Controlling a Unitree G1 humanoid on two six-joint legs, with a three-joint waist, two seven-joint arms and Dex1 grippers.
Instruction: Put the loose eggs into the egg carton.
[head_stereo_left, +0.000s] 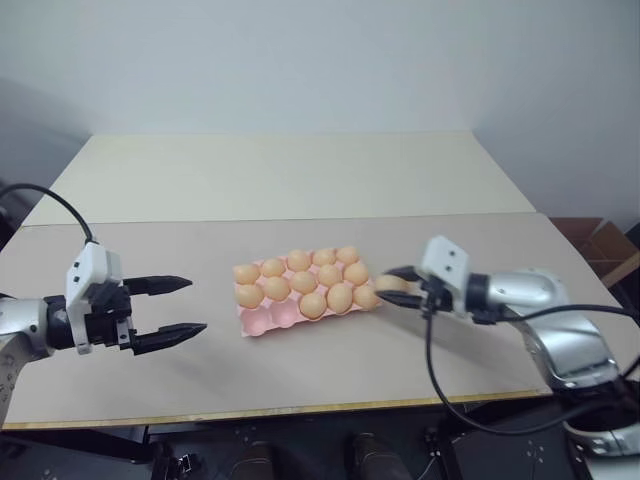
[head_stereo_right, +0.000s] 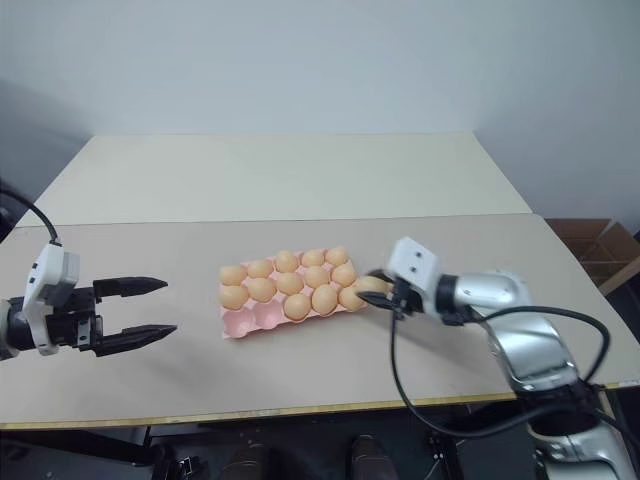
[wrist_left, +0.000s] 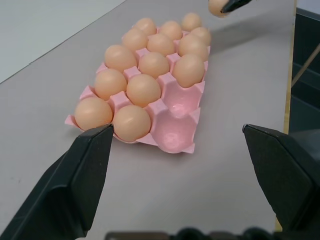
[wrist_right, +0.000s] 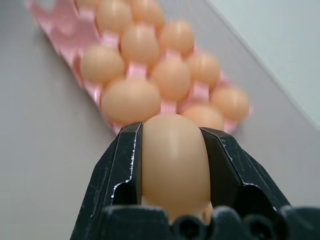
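Egg (wrist_right: 172, 160), pale orange-tan, smooth and matt, sits pinched between the right gripper's (head_stereo_left: 396, 285) two black fingers, just beside the right-hand end of the egg carton (wrist_left: 177, 132). That carton is a flat pink moulded tray on the grey table (head_stereo_left: 300, 370), most cups filled with like eggs, two cups at the near left corner bare. Well apart to the left, the left gripper (head_stereo_left: 172, 307) hovers with jaws spread wide, holding nothing.

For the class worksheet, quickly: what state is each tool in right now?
Left tool: open, holding nothing.
Right tool: shut on a loose egg, near the egg carton.
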